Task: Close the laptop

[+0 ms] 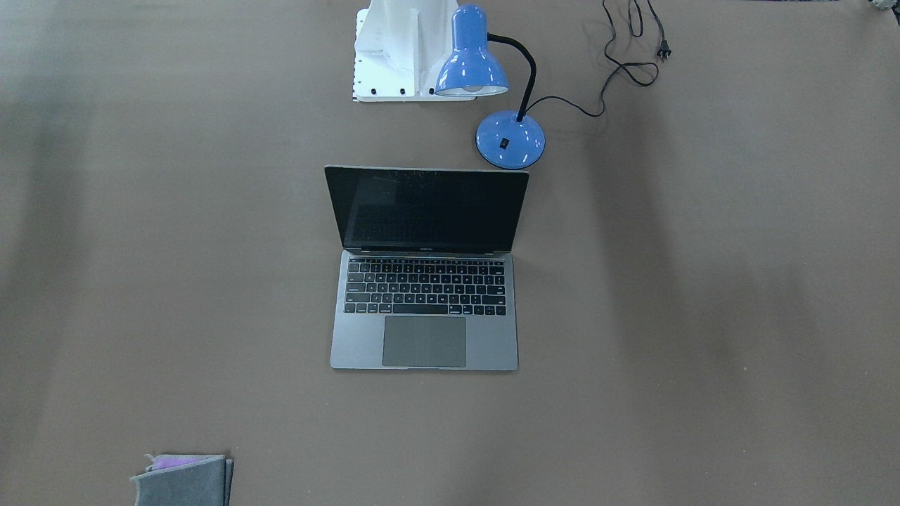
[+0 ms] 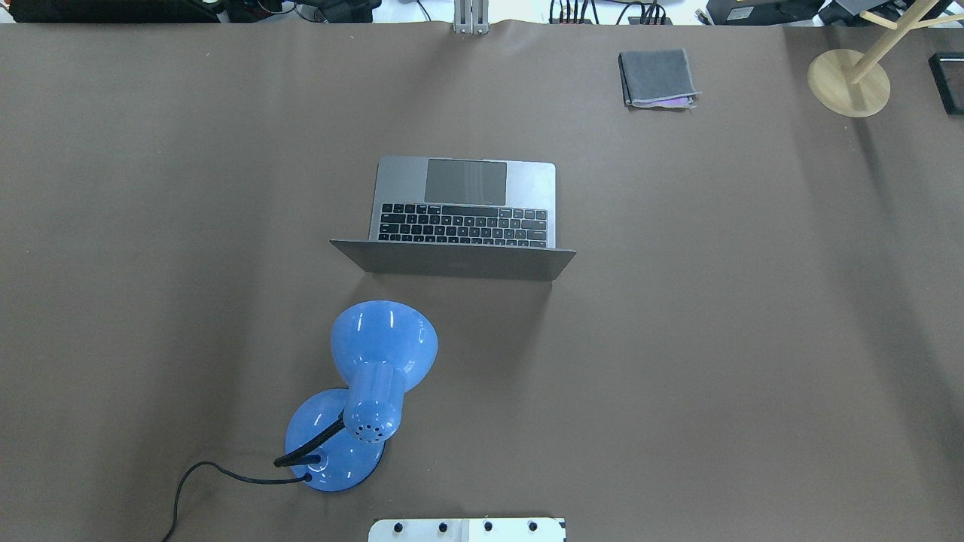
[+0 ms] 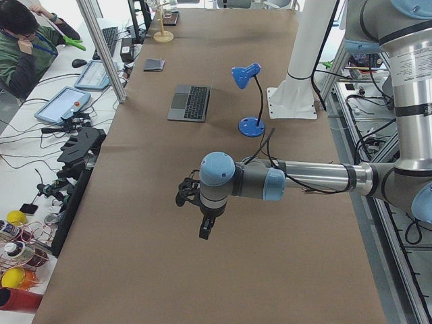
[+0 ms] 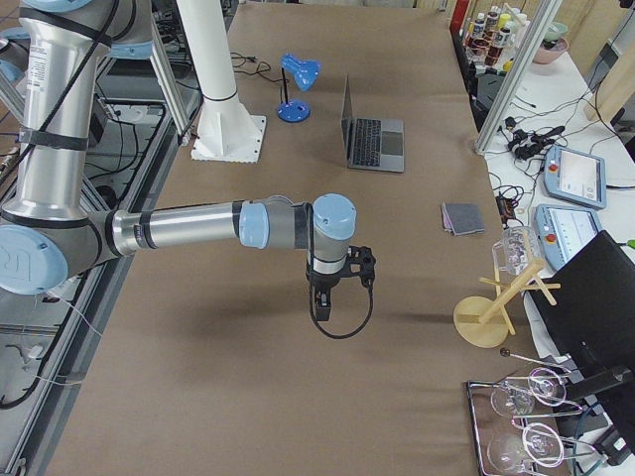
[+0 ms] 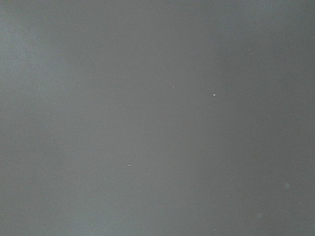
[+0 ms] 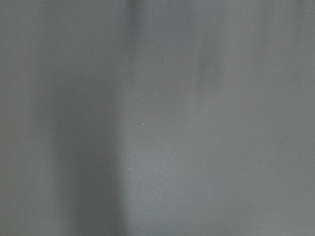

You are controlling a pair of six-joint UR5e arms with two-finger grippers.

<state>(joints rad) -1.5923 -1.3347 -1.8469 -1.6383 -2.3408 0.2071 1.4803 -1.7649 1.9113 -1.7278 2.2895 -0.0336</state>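
Note:
The space-grey laptop (image 1: 425, 344) stands open at the table's middle, its dark screen upright and facing away from the robot. It also shows in the overhead view (image 2: 467, 203), the left view (image 3: 191, 102) and the right view (image 4: 372, 139). My left gripper (image 3: 206, 226) points down over bare table, far from the laptop toward the table's left end. My right gripper (image 4: 320, 302) points down over bare table toward the right end. I cannot tell whether either is open or shut. Both wrist views show only brown table surface.
A blue desk lamp (image 2: 361, 391) stands between the robot base (image 2: 467, 531) and the laptop's lid, its cord (image 1: 626, 67) trailing on the table. A folded grey cloth (image 2: 657, 77) lies at the far side. A wooden stand (image 2: 847, 83) is at the far right.

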